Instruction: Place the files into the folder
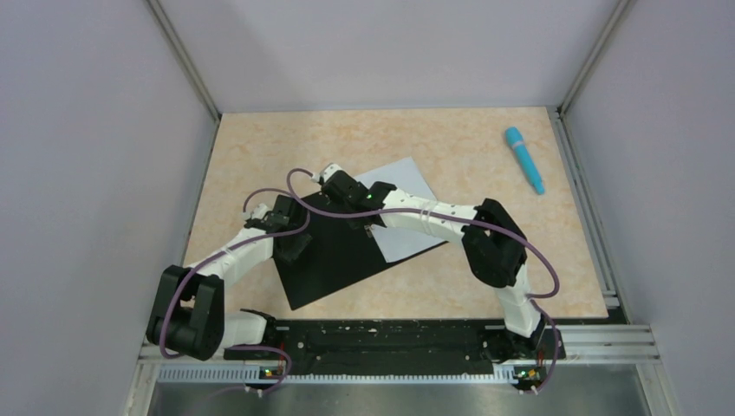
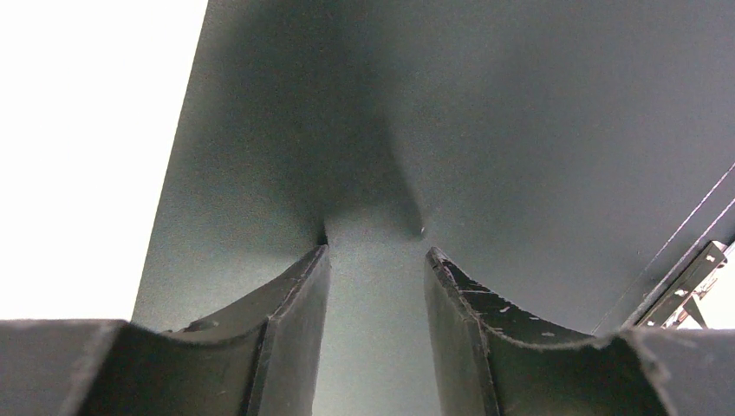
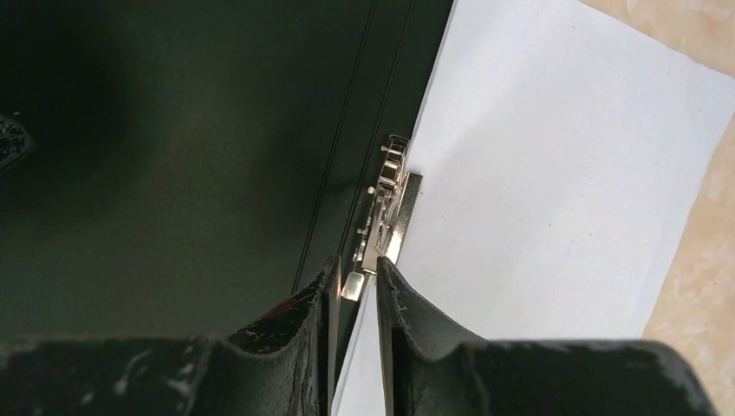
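Note:
The folder (image 1: pixel 334 264) lies open with its black inside up. The files (image 1: pixel 406 180), white sheets, lie on its right half, with their left edge at the metal clip (image 3: pixel 388 204). My right gripper (image 1: pixel 367 227) is over the spine. In the right wrist view it (image 3: pixel 357 264) is open by a narrow gap, and the clip's shiny lever tab sits between its fingertips. My left gripper (image 1: pixel 290 247) is down on the folder's left flap (image 2: pixel 485 130). In the left wrist view it (image 2: pixel 374 249) stands open, with only black cover between its fingers.
A blue pen-like stick (image 1: pixel 524 159) lies at the far right of the beige table (image 1: pixel 485 277). Grey walls close in both sides and the back. The right arm reaches to the folder's middle, the left arm to its left edge.

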Controlling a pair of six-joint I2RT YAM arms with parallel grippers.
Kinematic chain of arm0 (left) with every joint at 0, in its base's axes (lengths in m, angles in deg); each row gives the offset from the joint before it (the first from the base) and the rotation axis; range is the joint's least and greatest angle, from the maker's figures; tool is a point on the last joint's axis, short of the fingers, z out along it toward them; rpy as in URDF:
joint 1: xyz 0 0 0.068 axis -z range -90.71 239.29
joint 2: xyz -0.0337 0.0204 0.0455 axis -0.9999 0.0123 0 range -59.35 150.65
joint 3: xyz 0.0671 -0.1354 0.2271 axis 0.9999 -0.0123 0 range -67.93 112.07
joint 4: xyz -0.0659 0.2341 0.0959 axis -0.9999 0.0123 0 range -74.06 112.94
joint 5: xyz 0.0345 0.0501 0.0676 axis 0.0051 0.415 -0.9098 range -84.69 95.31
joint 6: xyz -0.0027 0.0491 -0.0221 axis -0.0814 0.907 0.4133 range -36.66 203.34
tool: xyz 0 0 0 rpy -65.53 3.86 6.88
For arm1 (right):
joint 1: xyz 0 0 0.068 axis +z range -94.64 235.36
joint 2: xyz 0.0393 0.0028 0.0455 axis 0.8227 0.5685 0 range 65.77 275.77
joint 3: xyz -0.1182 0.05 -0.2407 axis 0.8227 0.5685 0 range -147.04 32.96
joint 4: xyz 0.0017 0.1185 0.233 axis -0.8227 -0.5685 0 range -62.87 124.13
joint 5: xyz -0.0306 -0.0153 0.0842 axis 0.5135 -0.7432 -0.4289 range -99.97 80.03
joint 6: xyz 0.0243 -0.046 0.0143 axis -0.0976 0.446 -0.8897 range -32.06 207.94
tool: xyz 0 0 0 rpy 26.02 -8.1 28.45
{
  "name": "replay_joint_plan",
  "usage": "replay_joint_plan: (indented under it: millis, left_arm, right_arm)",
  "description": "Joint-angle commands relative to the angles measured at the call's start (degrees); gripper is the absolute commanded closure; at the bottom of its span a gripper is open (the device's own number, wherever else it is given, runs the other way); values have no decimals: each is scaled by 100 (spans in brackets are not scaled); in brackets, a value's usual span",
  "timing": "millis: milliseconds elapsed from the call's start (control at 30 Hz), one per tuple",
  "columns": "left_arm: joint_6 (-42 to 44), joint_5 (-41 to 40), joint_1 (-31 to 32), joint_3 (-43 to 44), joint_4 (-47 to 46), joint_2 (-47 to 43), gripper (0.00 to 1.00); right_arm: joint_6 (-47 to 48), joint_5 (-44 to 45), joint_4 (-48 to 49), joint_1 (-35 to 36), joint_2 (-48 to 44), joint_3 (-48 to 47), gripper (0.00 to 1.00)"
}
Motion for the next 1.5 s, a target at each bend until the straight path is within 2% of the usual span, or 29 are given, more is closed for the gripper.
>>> replay_joint_plan:
  millis: [0,267,467,700,967,1167,1467]
  left_arm:
    - [-93,-19,10,-221,1,194,50]
    - [-102,-15,8,-213,3,230,50]
    - [-137,-15,7,-213,14,264,50]
    - [-187,-39,11,-188,75,314,50]
    - [-453,-27,3,-165,236,530,49]
    - [-690,-67,3,-116,415,600,49]
    - [-859,-10,3,-96,495,635,50]
  right_arm:
    - [174,243,-53,113,88,-360,78]
    - [235,256,-90,113,224,-405,80]
    - [259,300,-115,111,225,-337,87]
    - [240,332,-113,113,163,-155,88]
    - [169,359,-35,114,-2,285,88]
    - [72,360,211,110,-252,783,96]
    - [-134,80,430,47,-429,1280,100]
